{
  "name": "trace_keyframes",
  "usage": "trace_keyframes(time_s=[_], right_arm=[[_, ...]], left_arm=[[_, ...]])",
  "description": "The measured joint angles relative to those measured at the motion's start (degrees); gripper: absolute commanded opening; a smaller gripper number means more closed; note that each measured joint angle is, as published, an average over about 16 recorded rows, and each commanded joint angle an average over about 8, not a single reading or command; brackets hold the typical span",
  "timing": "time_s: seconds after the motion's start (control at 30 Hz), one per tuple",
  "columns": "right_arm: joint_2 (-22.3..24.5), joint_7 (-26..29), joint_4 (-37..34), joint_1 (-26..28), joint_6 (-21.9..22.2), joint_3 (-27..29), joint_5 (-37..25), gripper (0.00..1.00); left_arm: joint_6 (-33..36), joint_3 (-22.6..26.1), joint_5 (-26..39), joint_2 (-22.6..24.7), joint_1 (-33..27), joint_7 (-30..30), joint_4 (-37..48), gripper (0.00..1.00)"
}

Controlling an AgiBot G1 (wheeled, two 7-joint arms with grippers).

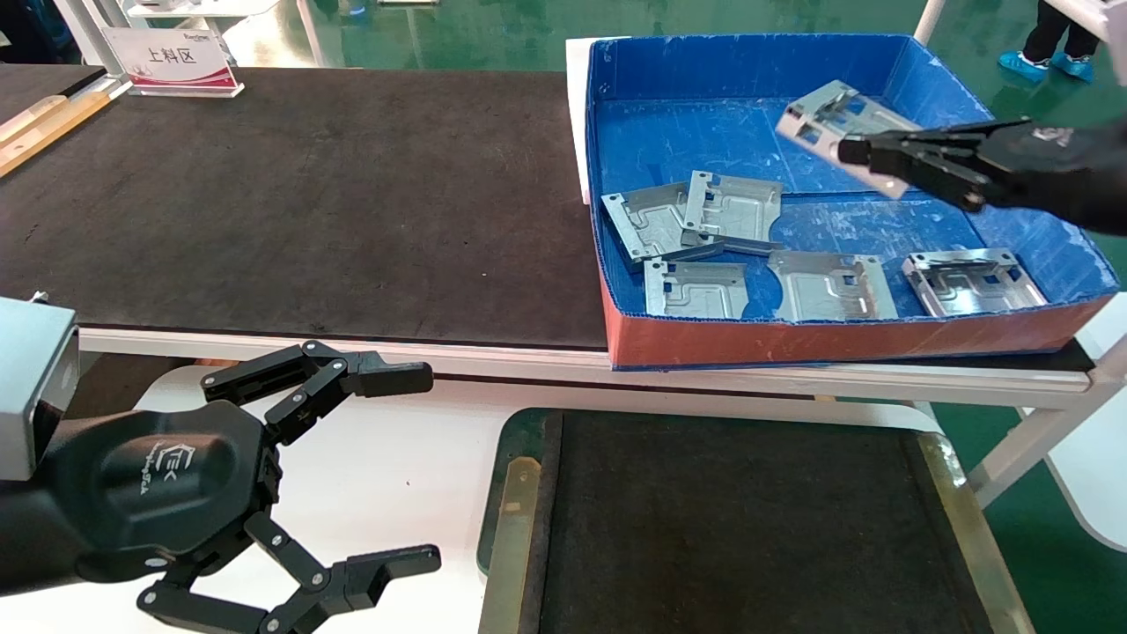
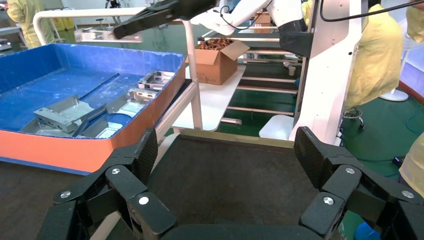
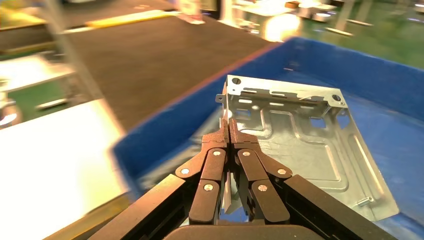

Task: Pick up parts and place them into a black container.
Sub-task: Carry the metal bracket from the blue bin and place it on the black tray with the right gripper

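Note:
My right gripper [image 1: 850,151] is shut on the edge of a silver-grey stamped part [image 1: 828,119] and holds it tilted in the air above the far right of the blue box [image 1: 704,70]. In the right wrist view the fingers [image 3: 228,131] pinch a bent edge of the part [image 3: 300,145]. Several more parts lie in the box, among them one [image 1: 731,207] and another [image 1: 832,286]. The black container [image 1: 731,528] stands empty at the near middle, with a green rim and brass strips. My left gripper [image 1: 431,467] is open and empty, parked beside the container's left side [image 2: 225,180].
The blue box with a red front sits on a long black mat table [image 1: 308,202]. A white sign [image 1: 172,62] stands at the back left. A white surface lies under my left gripper. A cardboard carton [image 2: 215,62] sits on a side bench.

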Motion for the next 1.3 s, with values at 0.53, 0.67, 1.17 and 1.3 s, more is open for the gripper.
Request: trace_keyframes(time_s=[0.53,0.67,1.17,1.3], right_arm=[[17.11,15.73,41.54,-24.84,-3.13,-3.57,24.53,0.00],[20.64,16.50,50.25,-32.40,-0.14,-4.52,27.67,0.00],[18.54,6.07,59.05,-48.22,10.22,-9.54,20.98,0.00],[15.16,2.67,56.57,-47.88,10.80,-10.99,17.27,0.00]], left_arm=[[0.00,0.00,0.00,0.00,0.00,0.00,0.00,1.00],[0.00,0.00,0.00,0.00,0.00,0.00,0.00,1.00],[0.00,0.01,0.00,0.00,0.00,0.00,0.00,1.00],[0.00,0.01,0.00,0.00,0.00,0.00,0.00,1.00]])
